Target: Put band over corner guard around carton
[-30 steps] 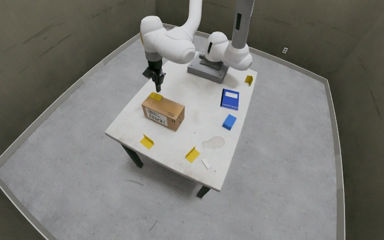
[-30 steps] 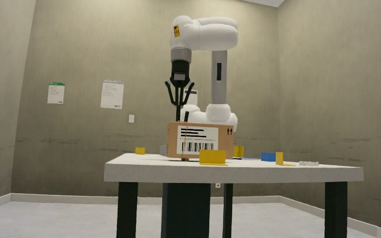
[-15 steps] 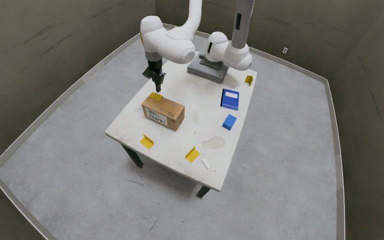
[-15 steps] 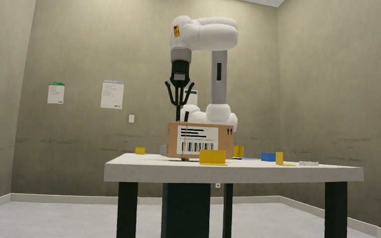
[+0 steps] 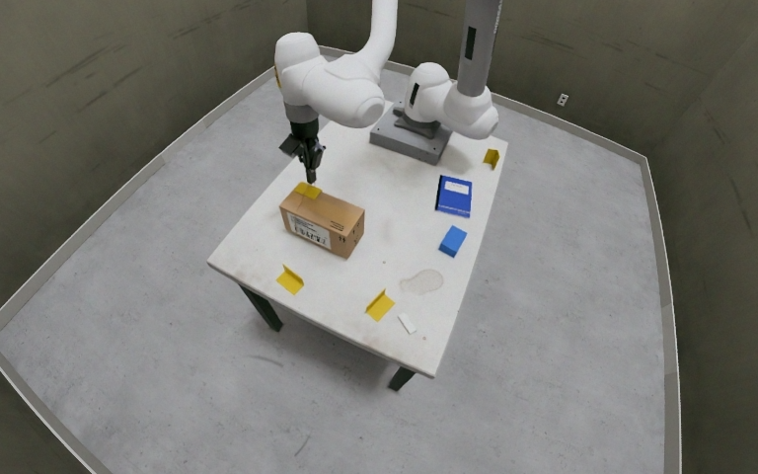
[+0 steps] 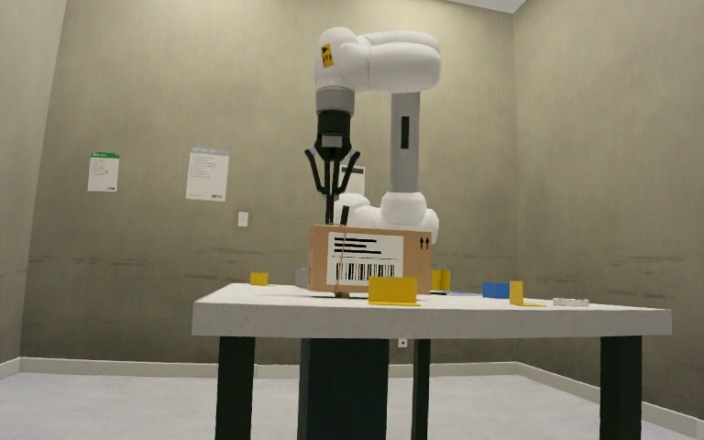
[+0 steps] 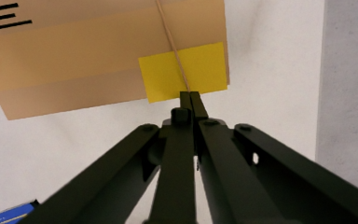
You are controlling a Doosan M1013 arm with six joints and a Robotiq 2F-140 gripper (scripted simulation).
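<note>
A brown carton (image 5: pixel 322 222) with a barcode label lies flat on the white table, left of the middle; it also shows in the exterior view (image 6: pixel 369 258) and the wrist view (image 7: pixel 93 51). A yellow corner guard (image 5: pixel 308 191) sits on its far top corner, seen from above in the wrist view (image 7: pixel 184 71). A thin tan band (image 7: pixel 174 47) runs across the carton top and over the guard to my fingertips; on the front face it hangs near the left end (image 6: pixel 339 259). My gripper (image 5: pixel 311 180) points straight down at the guard's outer edge, shut on the band (image 7: pixel 188 95).
Spare yellow guards lie near the front edge (image 5: pixel 289 279) (image 5: pixel 380 305) and at the far right corner (image 5: pixel 491 158). A blue book (image 5: pixel 453 196), a blue block (image 5: pixel 452 240) and a small white piece (image 5: pixel 407 323) lie to the right. The arm's grey base (image 5: pixel 411 136) stands behind.
</note>
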